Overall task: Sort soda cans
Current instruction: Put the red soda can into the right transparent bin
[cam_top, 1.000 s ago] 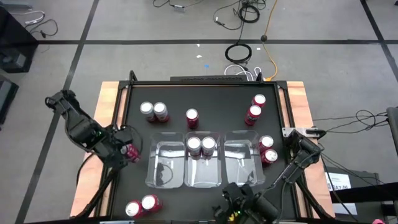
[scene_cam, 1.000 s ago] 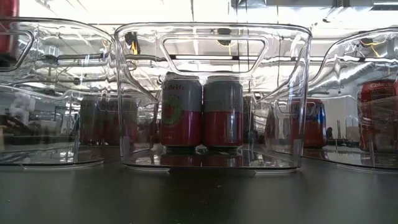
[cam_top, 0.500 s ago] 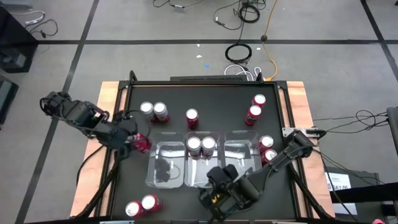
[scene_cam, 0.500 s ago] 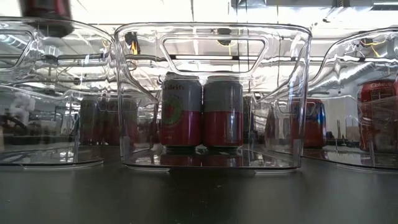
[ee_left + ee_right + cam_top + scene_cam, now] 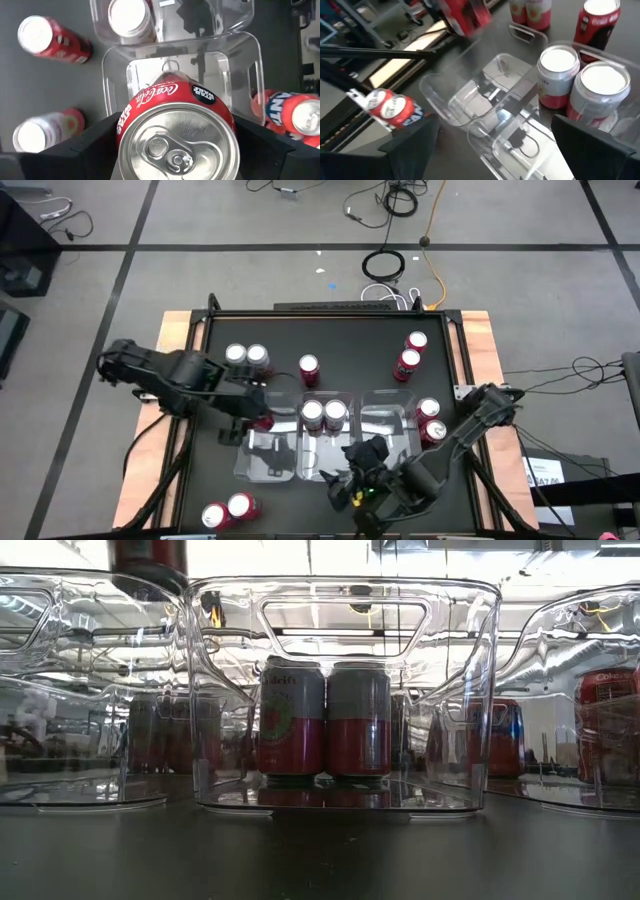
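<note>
My left gripper (image 5: pixel 257 420) is shut on a red soda can (image 5: pixel 175 125) and holds it over the left clear tray (image 5: pixel 262 465). In the low view the can (image 5: pixel 148 550) shows above that tray's rim. The middle tray (image 5: pixel 325 465) holds two upright silver-and-red cans (image 5: pixel 312 412) (image 5: pixel 334 412), standing on their bases. The right tray (image 5: pixel 390 442) has nothing in it. My right gripper (image 5: pixel 352 472) hovers open over the trays' near ends, its fingers (image 5: pixel 410 147) around nothing. Other cans stand on the black table. My left gripper pinches the red can's body just under the top rim (image 5: pixel 122 132), one finger (image 5: pixel 95 150) on each side. The fingers come from above, pointing steeply down. The can hangs upright, top up, lifted clear above the left tray.
Loose cans stand far left (image 5: pixel 236 355) (image 5: pixel 257 358), far centre (image 5: pixel 308 368), far right (image 5: pixel 417 340) (image 5: pixel 406 363), right (image 5: pixel 428 410) (image 5: pixel 432 430) and near left (image 5: pixel 213 515) (image 5: pixel 240 505). Wooden rails (image 5: pixel 172 350) edge the table.
My left gripper has carried the red can from the table's left edge toward the right and upward, rolling its wrist, until the can hangs over the left tray. My right gripper has risen from the near edge toward the trays.
</note>
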You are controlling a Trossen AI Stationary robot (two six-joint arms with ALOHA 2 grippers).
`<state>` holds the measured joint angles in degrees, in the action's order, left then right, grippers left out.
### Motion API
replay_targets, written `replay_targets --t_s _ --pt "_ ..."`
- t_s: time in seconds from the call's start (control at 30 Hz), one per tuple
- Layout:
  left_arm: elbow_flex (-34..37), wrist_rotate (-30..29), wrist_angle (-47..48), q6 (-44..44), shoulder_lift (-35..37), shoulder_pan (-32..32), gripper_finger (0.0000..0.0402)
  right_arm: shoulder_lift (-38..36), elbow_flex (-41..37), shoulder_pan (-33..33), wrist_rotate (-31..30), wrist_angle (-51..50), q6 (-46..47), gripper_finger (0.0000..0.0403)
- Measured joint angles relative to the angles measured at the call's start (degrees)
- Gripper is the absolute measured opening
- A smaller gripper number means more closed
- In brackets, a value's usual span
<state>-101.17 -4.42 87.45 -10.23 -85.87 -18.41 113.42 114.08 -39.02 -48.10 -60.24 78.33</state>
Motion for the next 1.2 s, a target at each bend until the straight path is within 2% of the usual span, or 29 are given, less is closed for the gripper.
replay_targets --t_s 0.2,0.4,0.63,0.87,1.0,1.2 --pt "-1.90 0.80 -0.51 4.06 -6.11 2.16 0.0326 -5.16 0.03 -0.71 0.17 -3.43 -4.17 0.0377" --pt "-1.91 3.66 -2.36 6.16 -9.04 2.30 0.0326 -7.27 0.04 -0.77 0.02 -4.77 -13.21 0.0377" --pt "-1.94 4.43 -4.56 4.77 -9.27 2.31 0.0326 -3.94 0.04 0.13 0.22 -3.78 -17.22 0.0377" --pt "-1.94 4.82 -6.26 3.86 -9.27 2.27 0.0326 0.04 0.04 2.52 0.51 4.42 -22.97 0.0377" --pt "-1.94 7.87 -8.88 3.59 -9.27 2.27 0.0326 0.99 0.04 4.46 1.67 10.38 -29.32 0.0377" --pt "-1.94 10.62 -11.56 3.57 -9.07 1.94 0.0326 1.01 0.04 6.07 3.40 11.81 -33.87 0.0377"
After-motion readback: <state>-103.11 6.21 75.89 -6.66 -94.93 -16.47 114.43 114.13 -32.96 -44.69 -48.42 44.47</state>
